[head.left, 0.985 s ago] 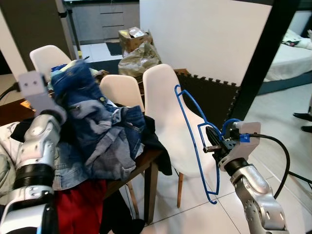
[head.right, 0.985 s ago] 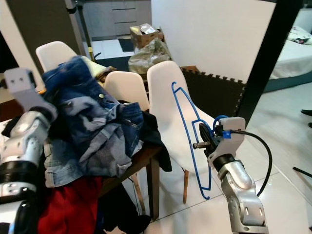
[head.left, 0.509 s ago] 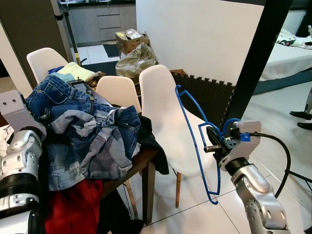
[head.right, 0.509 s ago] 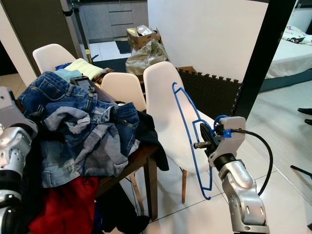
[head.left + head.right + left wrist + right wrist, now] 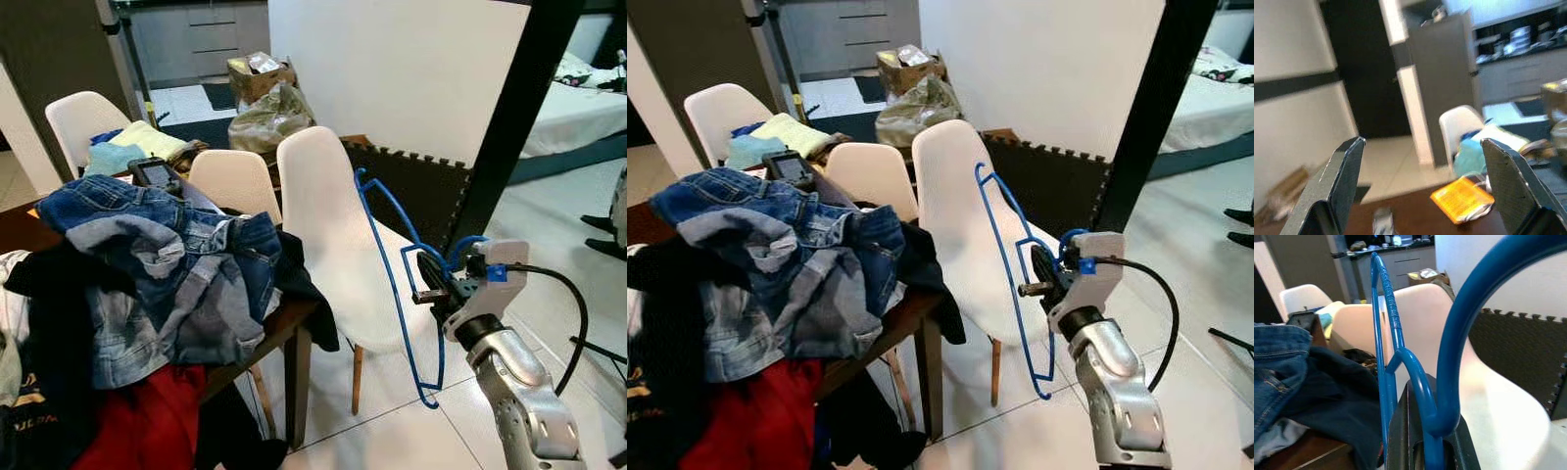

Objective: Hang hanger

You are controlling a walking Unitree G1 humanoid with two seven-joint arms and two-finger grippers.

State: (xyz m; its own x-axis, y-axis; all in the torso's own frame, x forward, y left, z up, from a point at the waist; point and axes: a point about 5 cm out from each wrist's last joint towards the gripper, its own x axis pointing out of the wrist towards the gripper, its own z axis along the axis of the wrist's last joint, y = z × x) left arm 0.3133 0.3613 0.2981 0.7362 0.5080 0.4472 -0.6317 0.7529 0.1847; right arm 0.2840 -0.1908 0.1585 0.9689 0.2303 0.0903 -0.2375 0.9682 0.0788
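A blue wire hanger (image 5: 392,264) stands nearly upright in the air in front of a white chair (image 5: 323,215). Its lower end hangs well above the floor. My right gripper (image 5: 431,286) is shut on the hanger's neck, at about the chair's seat height. In the right wrist view the hanger's blue wire (image 5: 1454,333) runs between the black fingers (image 5: 1400,440). In the left wrist view my left gripper (image 5: 1422,143) is open, with nothing between its fingers (image 5: 1344,176), and it faces a dark doorway and a tabletop.
A wooden table (image 5: 284,328) on the left carries a heap of jeans (image 5: 167,255) and other clothes. More white chairs (image 5: 230,181) stand behind it. A black pillar (image 5: 505,108) rises at the right, with a foam mat (image 5: 431,191) beside it. Open tiled floor (image 5: 382,431) lies below the hanger.
My left arm has moved out of the eye views, and the jeans it lifted now lie on the heap. The right gripper and the hanger have barely moved.
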